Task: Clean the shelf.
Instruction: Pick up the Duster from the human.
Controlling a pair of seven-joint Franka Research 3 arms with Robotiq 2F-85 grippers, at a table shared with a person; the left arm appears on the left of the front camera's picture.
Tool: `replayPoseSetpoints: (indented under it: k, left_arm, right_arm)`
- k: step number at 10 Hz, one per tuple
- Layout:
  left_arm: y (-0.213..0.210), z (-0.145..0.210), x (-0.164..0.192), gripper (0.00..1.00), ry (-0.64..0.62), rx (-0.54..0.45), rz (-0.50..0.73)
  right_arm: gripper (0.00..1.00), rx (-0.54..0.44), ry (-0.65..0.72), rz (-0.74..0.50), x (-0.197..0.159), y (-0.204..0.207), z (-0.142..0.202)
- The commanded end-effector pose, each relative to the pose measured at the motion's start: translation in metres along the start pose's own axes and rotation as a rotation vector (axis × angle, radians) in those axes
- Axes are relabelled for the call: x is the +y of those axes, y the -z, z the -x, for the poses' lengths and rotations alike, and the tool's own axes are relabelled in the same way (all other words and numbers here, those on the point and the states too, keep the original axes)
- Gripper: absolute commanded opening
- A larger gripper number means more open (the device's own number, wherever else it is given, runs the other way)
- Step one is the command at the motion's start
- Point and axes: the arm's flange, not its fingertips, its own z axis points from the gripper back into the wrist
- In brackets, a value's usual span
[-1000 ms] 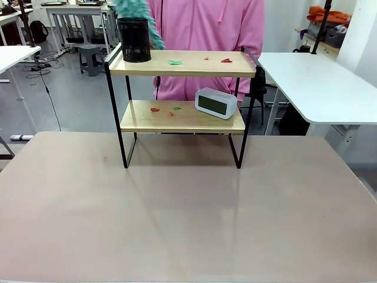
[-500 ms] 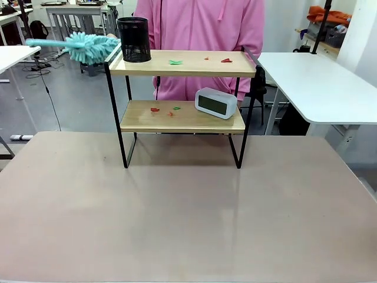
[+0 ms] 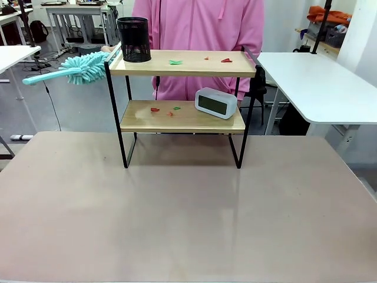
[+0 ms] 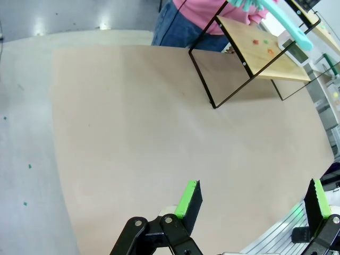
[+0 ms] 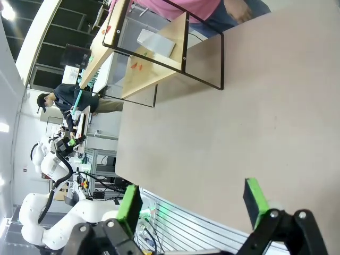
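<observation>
My left hand (image 4: 254, 187) hangs above the table (image 3: 188, 212) at the bottom of the left wrist view. Its green-padded fingers are spread wide, with nothing between them. My right hand (image 5: 191, 188) sits at the bottom of the right wrist view, equally wide open and empty, over the table's near edge.

The shelf (image 3: 194, 70) stands at the far side of the table, in the upper middle of the front view, with all four legs on the tabletop. A person (image 3: 200, 23) in a pink hoodie is right behind it.

On the top board, a black mesh cup (image 3: 134, 39) stands upright at the left end. To its right lie small paper scraps (image 3: 175, 62): a green one near the middle and two red ones further right. On the lower board (image 3: 147, 122), a white clock (image 3: 215, 102) sits at the right, tilted back. A few more red and green scraps lie left of centre.

A teal duster (image 3: 82, 66) hangs in the air at the upper left of the front view, just outside the shelf's top left corner. Its fluffy head is beside the frame and its handle slants down toward the left edge. I cannot tell how it is being held.

In both wrist views the shelf is well apart from my hands, toward the top of the frame.
</observation>
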Motion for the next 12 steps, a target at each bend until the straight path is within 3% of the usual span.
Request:
replayPoseSetpoints:
  k: [1,2,3,5,7,8,9,12]
  left_arm:
    - [0.000,0.000,0.000,1.00,0.000,-0.001,0.001]
    - [0.004,-0.021,0.004,1.00,-0.052,0.038,0.018]
    - [0.003,-0.054,0.005,1.00,-0.117,0.046,0.140]
    - [0.007,-0.135,0.011,1.00,-0.211,0.022,0.233]
    - [0.044,-0.182,0.024,1.00,-0.295,0.109,0.316]
    - [0.077,-0.190,0.029,1.00,-0.422,0.206,0.228]
    - [0.041,-0.161,0.008,1.00,-0.235,0.073,0.285]
    - [0.052,-0.175,0.014,1.00,-0.283,0.101,0.277]
  right_arm:
    - [1.00,-0.011,-0.026,-0.027,-0.003,-0.002,-0.002]
    - [1.00,-0.011,-0.026,-0.027,-0.003,-0.002,-0.002]
    - [1.00,-0.011,-0.026,-0.027,-0.003,-0.002,-0.002]
    - [1.00,-0.011,-0.026,-0.027,-0.003,-0.002,-0.002]
    - [1.00,-0.011,-0.026,-0.027,-0.003,-0.002,-0.002]
    - [1.00,-0.011,-0.026,-0.027,-0.003,-0.002,-0.002]
    - [1.00,-0.011,-0.026,-0.027,-0.003,-0.002,-0.002]
    - [1.00,-0.011,-0.026,-0.027,-0.003,-0.002,-0.002]
